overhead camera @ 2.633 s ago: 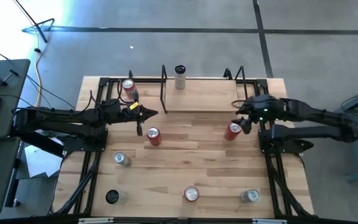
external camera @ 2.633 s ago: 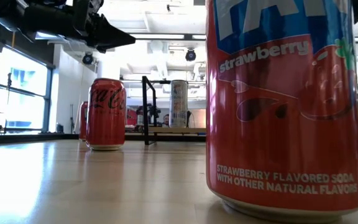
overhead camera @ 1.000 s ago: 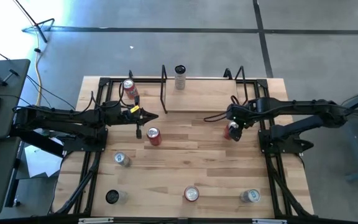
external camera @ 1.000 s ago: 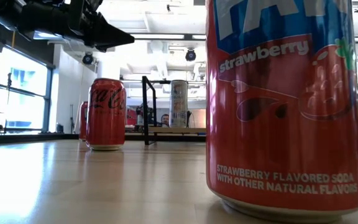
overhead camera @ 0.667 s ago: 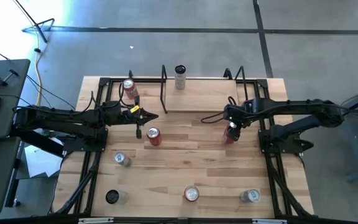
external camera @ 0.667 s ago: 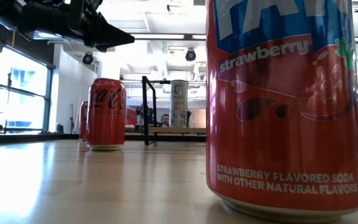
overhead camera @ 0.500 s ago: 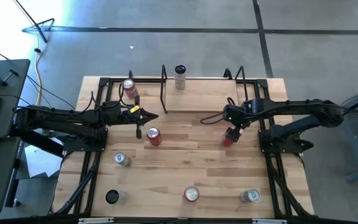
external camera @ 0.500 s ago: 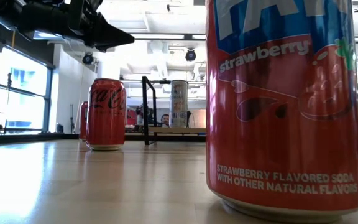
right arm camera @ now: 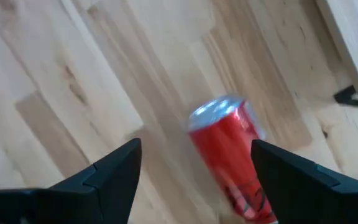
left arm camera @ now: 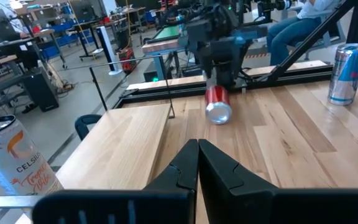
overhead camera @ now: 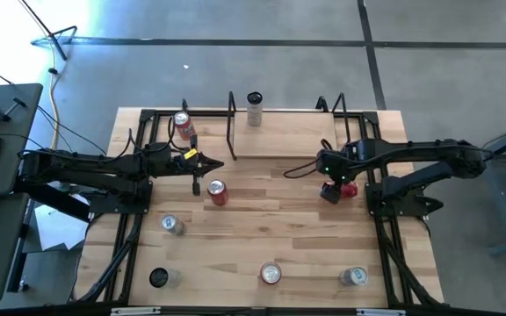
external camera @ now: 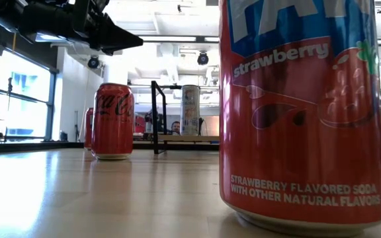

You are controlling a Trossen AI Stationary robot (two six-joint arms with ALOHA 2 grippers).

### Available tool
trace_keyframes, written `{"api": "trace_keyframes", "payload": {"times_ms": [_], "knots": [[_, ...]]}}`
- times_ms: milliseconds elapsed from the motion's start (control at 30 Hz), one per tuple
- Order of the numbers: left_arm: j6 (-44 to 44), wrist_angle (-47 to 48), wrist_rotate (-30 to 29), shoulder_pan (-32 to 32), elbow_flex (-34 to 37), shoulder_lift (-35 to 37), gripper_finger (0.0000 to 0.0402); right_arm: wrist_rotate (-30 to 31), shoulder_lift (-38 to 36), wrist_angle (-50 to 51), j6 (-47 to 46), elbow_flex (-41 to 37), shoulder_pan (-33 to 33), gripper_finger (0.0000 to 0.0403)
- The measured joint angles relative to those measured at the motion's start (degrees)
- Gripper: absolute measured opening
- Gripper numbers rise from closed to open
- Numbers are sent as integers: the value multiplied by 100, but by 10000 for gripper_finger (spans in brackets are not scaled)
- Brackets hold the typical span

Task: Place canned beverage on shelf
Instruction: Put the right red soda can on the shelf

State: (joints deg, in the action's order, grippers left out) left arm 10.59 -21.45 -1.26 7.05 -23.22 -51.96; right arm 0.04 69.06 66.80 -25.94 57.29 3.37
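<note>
Lying on its side from above, the red can [overhead camera: 340,189] has tipped over since a moment ago beneath the right hand [overhead camera: 330,182], short of the shelf [overhead camera: 284,142]. The right wrist view shows spread fingers [right arm camera: 114,171] holding nothing. The left hand [left arm camera: 197,163], pressed together, waits by its side of the bench [overhead camera: 262,237]; regrasping looks necessary.

The high view looks straight down on the whole table [overhead camera: 262,228] and both arms. The low view sits at tabletop height by the near edge, almost against a strawberry soda can [external camera: 303,112], facing the shelf [external camera: 177,137] at the far edge. The left wrist view looks across the table at a fallen red can [left arm camera: 217,106]; the right wrist view looks closely down on it.
</note>
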Motion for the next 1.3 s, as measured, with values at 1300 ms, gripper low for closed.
{"api": "trace_keyframes", "payload": {"times_ms": [1300], "knots": [[4,26,2,-122,0,0,3,313,1320,-600,1006,-1348,944,296]]}}
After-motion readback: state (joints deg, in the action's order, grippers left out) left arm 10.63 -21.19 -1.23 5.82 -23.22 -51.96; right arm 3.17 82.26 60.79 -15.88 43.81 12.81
